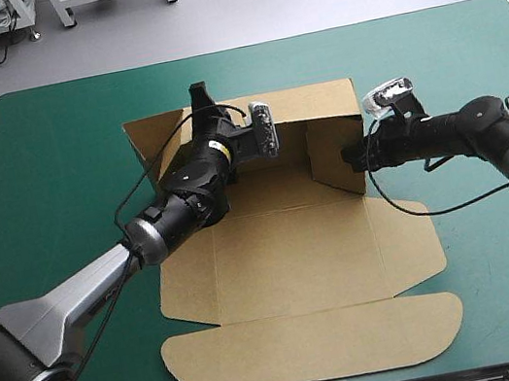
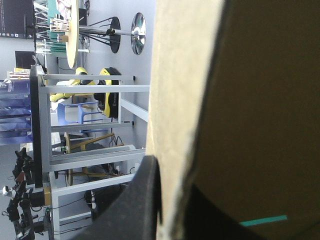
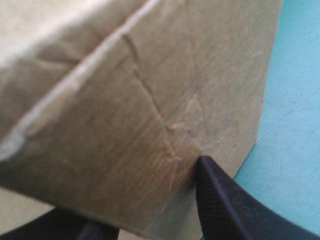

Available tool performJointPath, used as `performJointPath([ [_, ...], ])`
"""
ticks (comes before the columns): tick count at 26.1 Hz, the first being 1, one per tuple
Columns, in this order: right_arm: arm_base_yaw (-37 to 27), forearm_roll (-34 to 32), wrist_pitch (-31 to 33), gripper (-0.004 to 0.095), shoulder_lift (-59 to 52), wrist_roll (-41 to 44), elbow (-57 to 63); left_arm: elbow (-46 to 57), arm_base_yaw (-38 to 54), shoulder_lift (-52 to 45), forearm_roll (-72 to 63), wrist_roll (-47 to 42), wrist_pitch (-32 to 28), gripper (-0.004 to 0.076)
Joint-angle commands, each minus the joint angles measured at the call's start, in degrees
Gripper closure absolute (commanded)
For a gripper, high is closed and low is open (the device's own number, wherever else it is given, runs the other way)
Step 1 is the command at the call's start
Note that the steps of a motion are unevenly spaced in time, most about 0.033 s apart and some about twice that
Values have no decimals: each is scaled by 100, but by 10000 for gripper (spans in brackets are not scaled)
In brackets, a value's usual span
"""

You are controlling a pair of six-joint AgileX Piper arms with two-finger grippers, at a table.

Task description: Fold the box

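Observation:
The brown box lies in the middle of the teal-green table, its base and long lid flap flat. The far wall stands raised, and a side flap stands up at the right end. My left gripper sits on the far wall's top edge near the left corner. In the left wrist view the board's edge runs between my fingers, and the left gripper is shut on it. My right gripper is closing on the right side flap. Board fills the right wrist view, with the right gripper still partly open around it.
Bare teal-green cover surrounds the box on the left, the right and the far side. The lid flap's rounded edge lies close to the table's near edge. The right side wing lies flat on the table.

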Motion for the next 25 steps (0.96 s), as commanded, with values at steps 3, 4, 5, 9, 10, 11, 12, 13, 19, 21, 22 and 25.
performJointPath([
  [3, 8, 569, -627, 683, -80, -191, -164, -53, -28, -145, -249, -122, -294, 734],
  [4, 8, 589, -659, 720, -80, -205, -164, -53, -28, -145, -249, -122, -306, 734],
  [5, 8, 589, -669, 751, -80, -205, -164, -53, -28, -145, -249, -122, -306, 734],
  [9, 8, 578, -669, 921, -80, -205, -164, -53, -28, -145, -249, -122, -295, 734],
  [10, 8, 578, -669, 921, -80, -205, -164, -53, -28, -145, -249, -122, -295, 734],
  [11, 8, 578, -669, 921, -80, -205, -164, -53, -28, -145, -249, -122, -295, 733],
  [12, 8, 578, -669, 921, -80, -205, -164, -53, -28, -145, -249, -122, -295, 727],
  [13, 8, 565, -659, 921, -80, -205, -164, -53, -28, -145, -249, -122, -285, 703],
  [19, 8, 422, -546, 921, -80, -28, -164, -53, -28, -145, -360, -141, -295, 409],
  [21, 8, 423, -568, 920, -80, -17, -164, -53, -28, -145, -323, -141, -295, 298],
  [22, 8, 423, -583, 921, -80, -17, -164, -53, -28, -145, -297, -141, -282, 255],
  [25, 8, 262, -546, 921, -80, 17, -164, -53, -28, -145, -309, -307, -280, 240],
])
